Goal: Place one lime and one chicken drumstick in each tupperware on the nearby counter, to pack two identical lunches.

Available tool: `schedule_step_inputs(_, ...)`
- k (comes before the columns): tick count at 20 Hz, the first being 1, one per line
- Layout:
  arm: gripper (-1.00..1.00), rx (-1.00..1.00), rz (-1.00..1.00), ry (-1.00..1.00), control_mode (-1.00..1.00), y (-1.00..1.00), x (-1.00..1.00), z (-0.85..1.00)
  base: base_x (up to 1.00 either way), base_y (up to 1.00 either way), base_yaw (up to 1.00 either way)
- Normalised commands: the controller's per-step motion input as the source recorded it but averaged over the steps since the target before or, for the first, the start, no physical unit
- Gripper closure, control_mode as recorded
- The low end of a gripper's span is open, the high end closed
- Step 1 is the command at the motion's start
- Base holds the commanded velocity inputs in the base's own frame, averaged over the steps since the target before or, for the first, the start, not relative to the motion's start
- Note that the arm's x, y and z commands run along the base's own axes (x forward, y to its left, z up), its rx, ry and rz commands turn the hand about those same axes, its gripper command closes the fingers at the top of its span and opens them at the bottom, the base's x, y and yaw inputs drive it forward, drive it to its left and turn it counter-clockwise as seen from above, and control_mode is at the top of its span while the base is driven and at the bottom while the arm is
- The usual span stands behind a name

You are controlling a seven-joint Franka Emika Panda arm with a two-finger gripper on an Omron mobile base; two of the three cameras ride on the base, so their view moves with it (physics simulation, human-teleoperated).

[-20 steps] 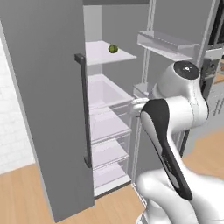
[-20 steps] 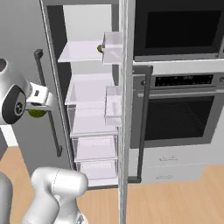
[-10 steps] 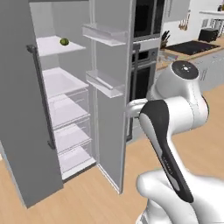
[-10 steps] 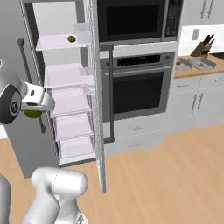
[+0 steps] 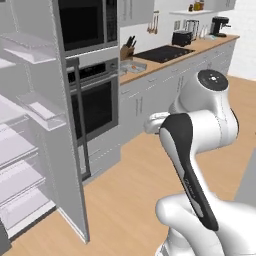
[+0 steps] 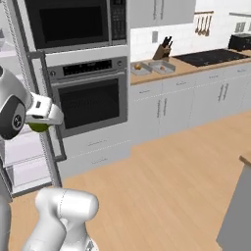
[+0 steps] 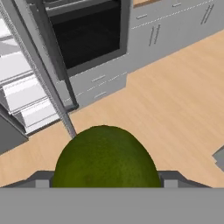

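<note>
A built-in oven (image 6: 90,100) sits below a microwave (image 6: 73,22). Left of the oven stands an open fridge (image 5: 20,165); right of it, grey cabinets (image 6: 196,100) line a white wall above light wood floor (image 6: 166,186).

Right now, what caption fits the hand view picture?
The gripper carries a green lime above the wooden floor, near the oven.

I see flat, even rendered light, bright throughout, soft faint shadows on the floor (image 6: 166,176), no glare, mild softness, coarse low-resolution edges.
</note>
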Motion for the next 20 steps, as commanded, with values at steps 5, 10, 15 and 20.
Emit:
schedule_step_inputs(5,1.0,0.0,0.0,0.0,1.0,0.0,0.0,0.0,1.0,-0.53,0.05)
schedule_step_inputs(10,1.0,0.0,0.0,0.0,1.0,0.0,0.0,0.0,1.0,-0.36,0.05)
schedule_step_inputs(15,1.0,0.0,0.0,0.0,1.0,0.0,0.0,0.0,1.0,-0.11,0.11)
schedule_step_inputs(20,1.0,0.0,0.0,0.0,1.0,0.0,0.0,0.0,1.0,-0.34,0.14)
